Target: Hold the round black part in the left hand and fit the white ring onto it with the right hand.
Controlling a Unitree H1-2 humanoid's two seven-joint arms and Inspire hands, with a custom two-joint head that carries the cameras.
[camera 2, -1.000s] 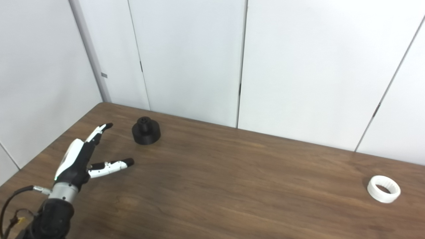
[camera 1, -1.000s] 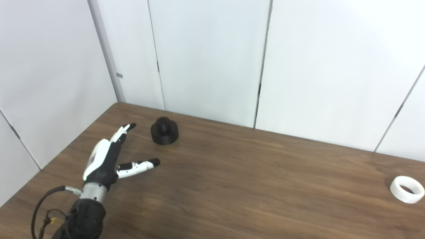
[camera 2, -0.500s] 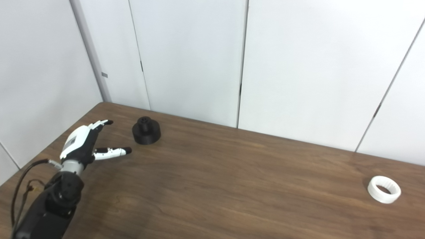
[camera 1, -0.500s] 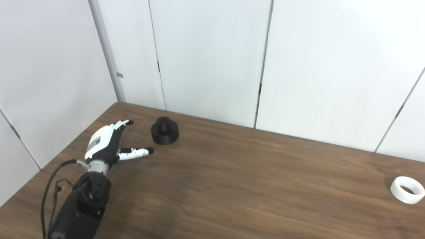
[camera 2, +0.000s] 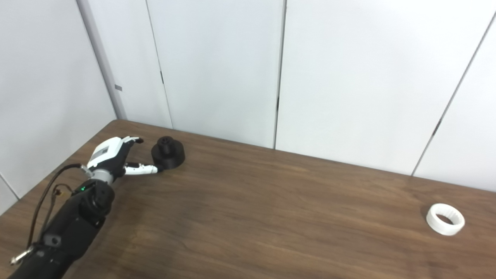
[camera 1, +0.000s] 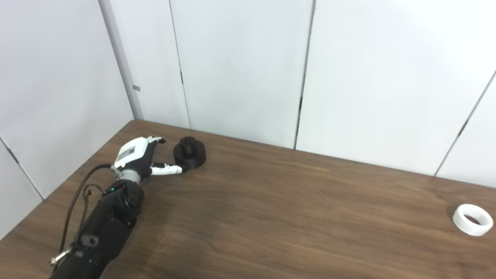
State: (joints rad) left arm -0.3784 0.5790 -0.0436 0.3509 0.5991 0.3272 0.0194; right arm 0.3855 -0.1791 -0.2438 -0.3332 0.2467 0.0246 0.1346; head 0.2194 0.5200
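— Bench (camera 1: 271, 217): round black part (camera 1: 189, 152) standing near far left corner, white ring (camera 1: 472, 219) lying far off at right edge. Well apart, both untouched.

— Left hand (camera 1: 136, 157)?

— Fingers (camera 1: 157, 140) spread, gripping nothing; thumb tip at the part's near side, touching or just beside, hard to tell. Closer to the part than a second ago. Right hand out of sight.

— Part and ring shifted?

— Not on the bench.

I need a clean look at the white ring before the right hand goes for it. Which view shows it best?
The right eye view: the white ring lies whole, well inside the frame. In the left eye view it is also whole but close to the picture's right edge.
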